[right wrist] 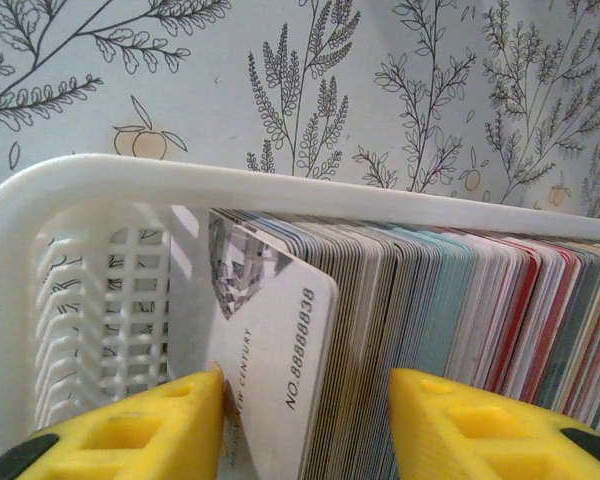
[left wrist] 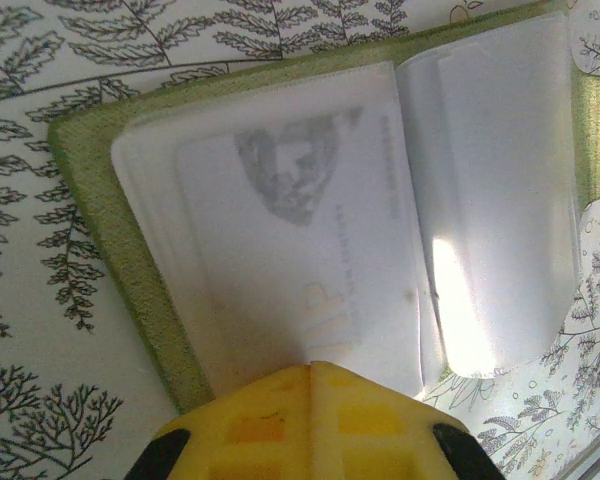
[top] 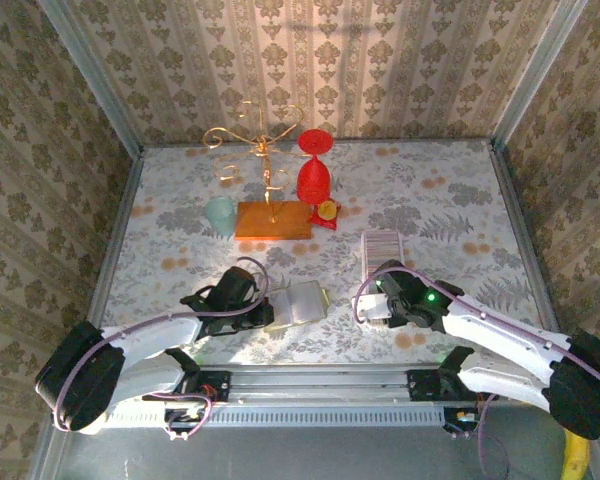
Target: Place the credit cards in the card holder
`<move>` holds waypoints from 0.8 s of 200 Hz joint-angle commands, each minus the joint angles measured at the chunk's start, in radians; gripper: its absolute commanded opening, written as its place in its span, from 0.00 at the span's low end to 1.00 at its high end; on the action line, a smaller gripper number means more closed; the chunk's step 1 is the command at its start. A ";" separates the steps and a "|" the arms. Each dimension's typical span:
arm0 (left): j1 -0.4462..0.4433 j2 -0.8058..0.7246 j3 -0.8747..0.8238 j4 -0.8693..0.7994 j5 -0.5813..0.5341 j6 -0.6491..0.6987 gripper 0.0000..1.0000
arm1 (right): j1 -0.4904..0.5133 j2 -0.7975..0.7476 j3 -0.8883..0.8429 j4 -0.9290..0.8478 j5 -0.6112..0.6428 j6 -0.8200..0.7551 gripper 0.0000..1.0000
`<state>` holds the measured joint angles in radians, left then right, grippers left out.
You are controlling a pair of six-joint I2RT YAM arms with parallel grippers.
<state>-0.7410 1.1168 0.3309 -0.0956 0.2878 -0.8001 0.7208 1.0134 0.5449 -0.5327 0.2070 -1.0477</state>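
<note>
Card holder (left wrist: 92, 185) under L fingers (left wrist: 280, 425); R fingers (right wrist: 130, 435) cropped, astride cards (right wrist: 280, 340)

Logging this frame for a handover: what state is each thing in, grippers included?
card holder: lying open, green cover down.
sleeved card: whitish, already inside a clear pocket.
left gripper: shut, tip at the holder's edge.
basket: packed with cards standing on edge.
front card: leaning out from the others.
right gripper: open, straddling the front card.
</note>
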 commanded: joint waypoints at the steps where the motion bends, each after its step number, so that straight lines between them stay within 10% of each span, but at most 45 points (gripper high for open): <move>1: -0.006 -0.006 -0.016 -0.010 -0.020 -0.004 0.00 | 0.003 -0.030 -0.005 0.001 0.043 -0.003 0.41; 160: -0.005 -0.003 0.000 -0.028 -0.026 -0.006 0.00 | 0.032 -0.107 0.091 -0.169 -0.005 0.103 0.07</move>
<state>-0.7410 1.1168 0.3309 -0.0959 0.2878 -0.8001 0.7444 0.9298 0.5713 -0.6651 0.1841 -0.9882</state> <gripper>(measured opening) 0.050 0.072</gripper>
